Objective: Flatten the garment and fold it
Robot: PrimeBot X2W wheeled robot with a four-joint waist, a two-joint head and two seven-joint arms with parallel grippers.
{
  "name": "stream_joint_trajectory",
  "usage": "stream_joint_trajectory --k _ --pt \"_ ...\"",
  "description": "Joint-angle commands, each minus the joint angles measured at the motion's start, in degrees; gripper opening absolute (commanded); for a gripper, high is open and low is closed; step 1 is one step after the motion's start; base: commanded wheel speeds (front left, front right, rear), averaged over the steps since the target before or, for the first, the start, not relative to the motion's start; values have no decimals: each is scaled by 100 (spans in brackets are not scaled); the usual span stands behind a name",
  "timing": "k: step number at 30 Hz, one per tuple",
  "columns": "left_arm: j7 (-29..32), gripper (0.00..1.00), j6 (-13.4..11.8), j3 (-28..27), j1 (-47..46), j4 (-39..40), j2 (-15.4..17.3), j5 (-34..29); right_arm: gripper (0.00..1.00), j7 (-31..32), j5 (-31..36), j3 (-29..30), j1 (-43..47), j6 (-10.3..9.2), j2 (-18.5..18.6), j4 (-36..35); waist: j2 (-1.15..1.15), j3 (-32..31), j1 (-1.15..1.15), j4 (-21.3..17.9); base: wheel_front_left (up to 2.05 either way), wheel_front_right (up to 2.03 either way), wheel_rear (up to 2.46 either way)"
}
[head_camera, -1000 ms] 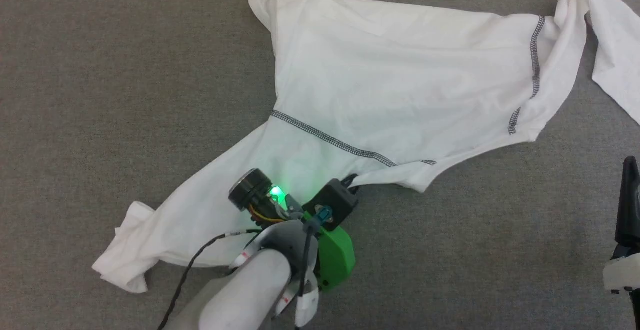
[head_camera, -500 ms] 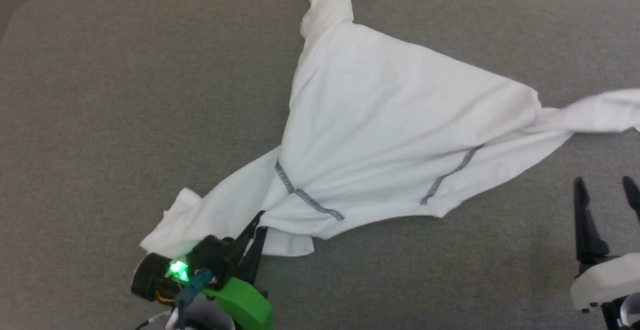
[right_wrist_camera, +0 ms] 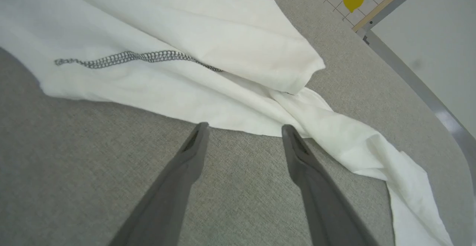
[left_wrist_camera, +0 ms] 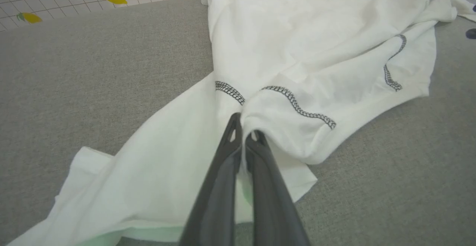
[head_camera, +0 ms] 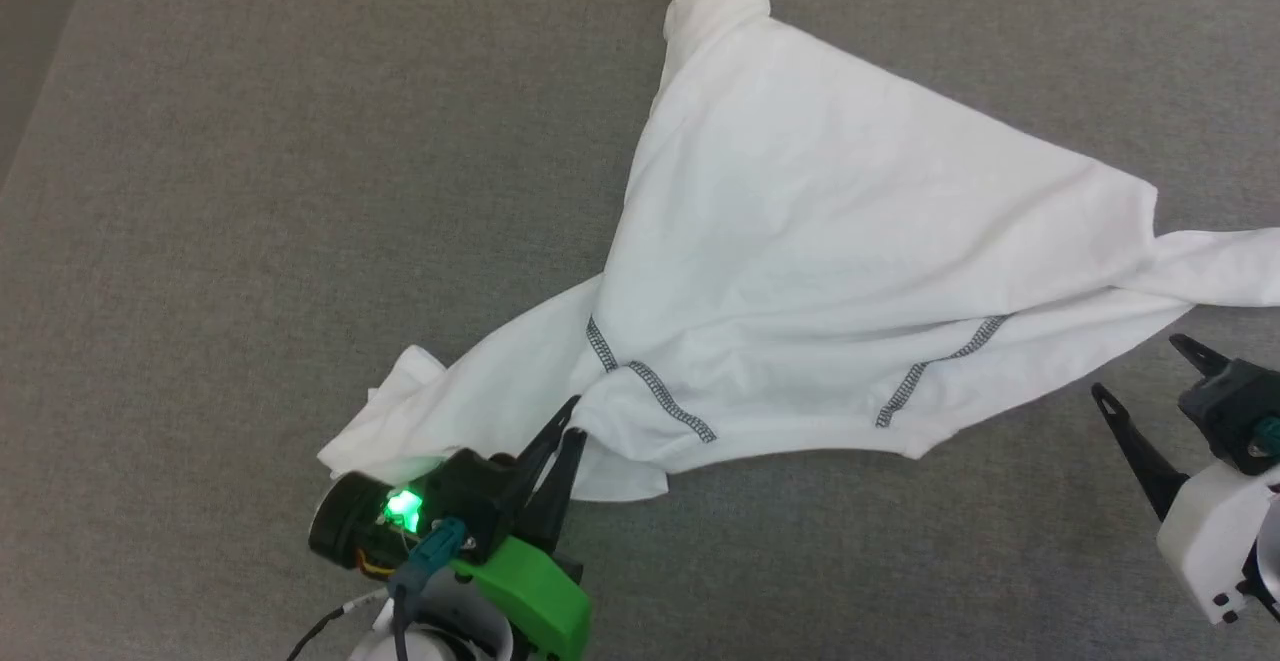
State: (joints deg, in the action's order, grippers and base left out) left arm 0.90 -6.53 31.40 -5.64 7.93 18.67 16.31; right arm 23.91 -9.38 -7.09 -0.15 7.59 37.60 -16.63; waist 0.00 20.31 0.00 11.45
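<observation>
Right, my left hand (left_wrist_camera: 245, 127) is clamped shut on a pinch of the garment (head_camera: 830, 241), just beside the zigzag seam (head_camera: 655, 391), down toward the near edge of the bench (head_camera: 250, 191). The shirt sprawls in a rough triangle: one peak up at the far edge, a bunched sleeve (head_camera: 390, 421) trailing left of my grip, and a twisted tail (head_camera: 1220, 266) running off toward the right edge. My right hand (head_camera: 1140, 366) is wide open and holding nothing, tips just short of the near hem (right_wrist_camera: 245, 121), with the tail a touch ahead and to its right. So the long axis runs from my left grip across to that tail, and the right hand is clearly the nearer one. I reckon the call is a short reach forward onto that hem, then pull apart to flatten
</observation>
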Motion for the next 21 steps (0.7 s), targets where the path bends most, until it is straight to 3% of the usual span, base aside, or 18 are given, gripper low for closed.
stream_joint_trajectory --k 1,8,15,16,17,21 --pt "-36 0 38 14 -134 -29 -40 17 100 29 -54 -138 -163 -10 131 57 0 185 0 103 0 0 0" --pt "-108 0 69 77 -323 -131 -138 9 100 104 -234 -878 -631 -10 804 390 0 497 0 275 0 0 0" --pt "-182 0 41 109 -404 -200 -226 38 100 -119 -150 -1344 -1083 -10 940 836 0 644 0 372 0 0 0" --pt "-193 0 34 110 -412 -211 -238 42 60 -130 -156 -1349 -1122 -10 898 922 0 646 0 377 0 0 0" --pt "-212 0 28 106 -421 -221 -252 52 1 -156 -143 -1354 -1163 -10 849 1010 0 642 0 383 0 0 0" --pt "-325 0 -34 17 -431 -222 -252 87 0 -348 -124 -1237 -1277 -10 589 1147 0 540 0 329 0 0 0"
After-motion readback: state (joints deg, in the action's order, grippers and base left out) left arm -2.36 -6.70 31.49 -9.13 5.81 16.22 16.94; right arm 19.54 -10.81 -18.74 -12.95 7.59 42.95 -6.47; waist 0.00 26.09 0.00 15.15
